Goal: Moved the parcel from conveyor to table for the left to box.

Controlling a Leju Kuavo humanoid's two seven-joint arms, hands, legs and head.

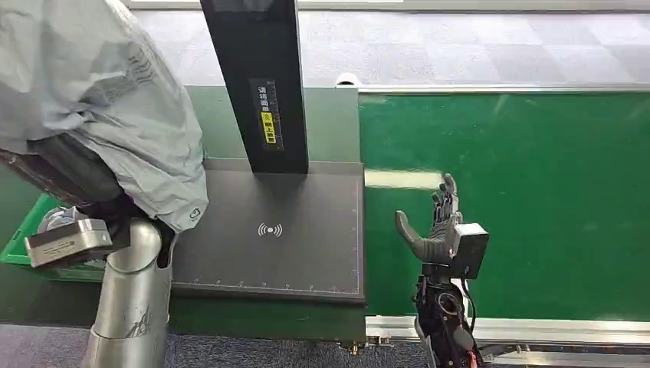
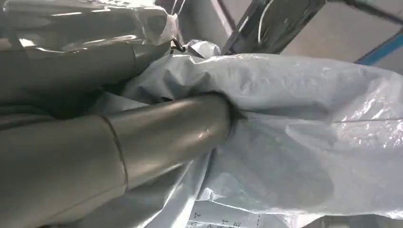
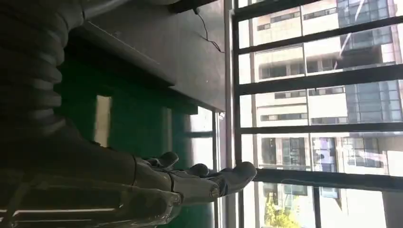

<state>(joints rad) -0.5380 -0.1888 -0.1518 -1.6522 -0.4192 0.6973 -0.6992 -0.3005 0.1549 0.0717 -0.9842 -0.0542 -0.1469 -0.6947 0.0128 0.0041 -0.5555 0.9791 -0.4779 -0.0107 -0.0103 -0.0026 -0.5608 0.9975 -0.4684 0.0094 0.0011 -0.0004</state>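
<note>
Our left hand [image 2: 95,142] grips the grey plastic parcel [image 1: 100,92], fingers pressed into its crinkled film, holding it raised above the left edge of the dark scanner table [image 1: 268,230] and the green bin [image 1: 23,230]. Our right hand [image 1: 437,226] hangs open, fingers spread, holding nothing, over the green conveyor belt [image 1: 536,199] just beside the table.

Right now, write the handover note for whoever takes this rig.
Left hand: grips the grey parcel, held up beside the dark scanner plate.
Right hand: open, fingers apart, nothing in it, over the green conveyor.
Done: parcel is off the conveyor and in the left hand.
Left: lower it into the green box beneath that arm and release.
</note>
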